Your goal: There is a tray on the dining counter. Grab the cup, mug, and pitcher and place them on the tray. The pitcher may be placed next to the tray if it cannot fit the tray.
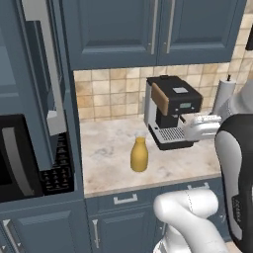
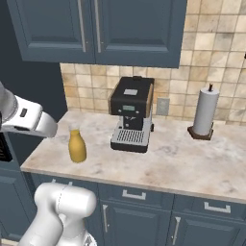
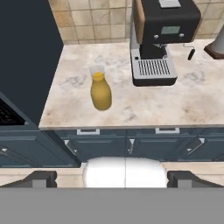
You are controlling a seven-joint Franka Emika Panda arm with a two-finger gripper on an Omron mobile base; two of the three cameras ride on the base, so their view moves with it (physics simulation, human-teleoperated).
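Observation:
The amber pitcher stands upright on a beige marbled counter, just left of the coffee machine. In the hand view my gripper is open. Its two dark fingertips sit wide apart with nothing between them. It hangs back from the counter's front edge, high above the drawer fronts. The pitcher lies ahead of it, a little left of centre, and well apart from the fingers. The tray, the dining counter, the cup and the mug are out of view.
A black coffee machine stands right of the pitcher near the tiled wall. A paper towel roll is farther right. Tall dark cabinetry with a built-in microwave bounds the counter's left end; upper cabinets hang overhead.

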